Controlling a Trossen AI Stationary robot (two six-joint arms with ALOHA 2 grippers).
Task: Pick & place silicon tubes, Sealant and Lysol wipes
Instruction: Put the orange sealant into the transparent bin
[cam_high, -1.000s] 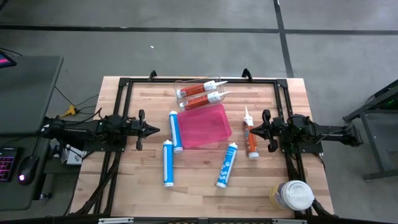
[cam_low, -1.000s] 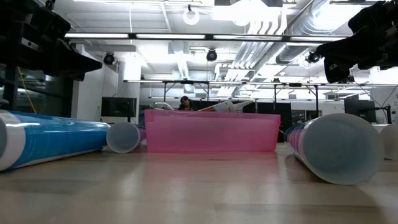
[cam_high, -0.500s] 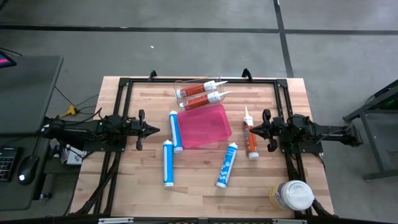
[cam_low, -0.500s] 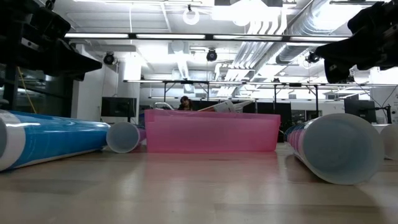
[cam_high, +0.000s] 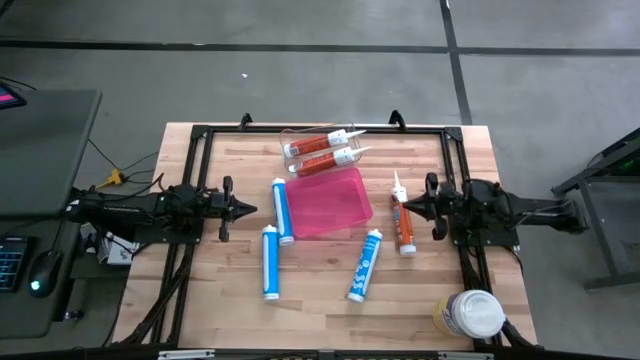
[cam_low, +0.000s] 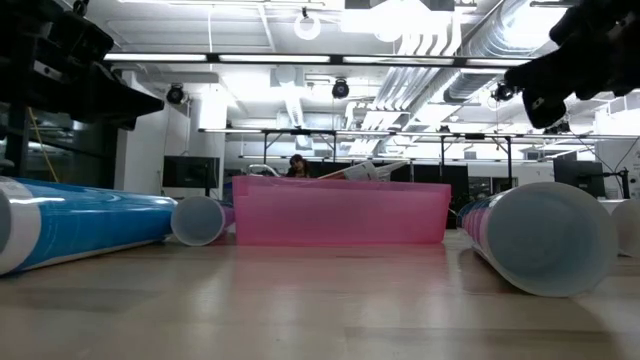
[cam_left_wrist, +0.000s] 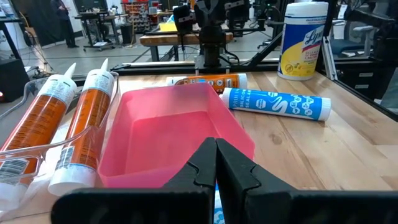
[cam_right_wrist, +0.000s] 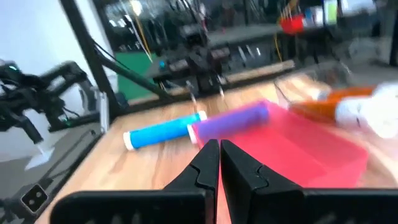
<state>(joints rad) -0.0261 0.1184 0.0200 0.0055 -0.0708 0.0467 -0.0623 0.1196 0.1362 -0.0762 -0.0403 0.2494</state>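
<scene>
Both grippers point level over the table and are shut on nothing. My left gripper (cam_high: 250, 209) (cam_left_wrist: 216, 163) is at the left edge, my right gripper (cam_high: 400, 209) (cam_right_wrist: 219, 163) at the right, facing each other. Between them stands a pink tray (cam_high: 328, 202) (cam_left_wrist: 174, 134). Three blue silicone tubes (cam_high: 282, 210) (cam_high: 269, 262) (cam_high: 365, 265) lie on their sides near it. An orange sealant tube (cam_high: 402, 225) lies below my right gripper. The Lysol wipes (cam_high: 470, 313) (cam_left_wrist: 303, 38) stand upright at the near right corner.
A clear tray (cam_high: 300, 150) at the far edge holds two orange tubes (cam_high: 322, 150) (cam_left_wrist: 43, 118). A black frame (cam_high: 200, 135) runs round the wooden table. There is bare wood along the near edge. In the low view, a blue tube (cam_low: 80, 215) and another tube's end (cam_low: 545, 235) flank the pink tray (cam_low: 340, 212).
My right hand has rolled and tipped a little in place and shows slightly higher in the low view. Its fingers stay shut. No object has moved.
</scene>
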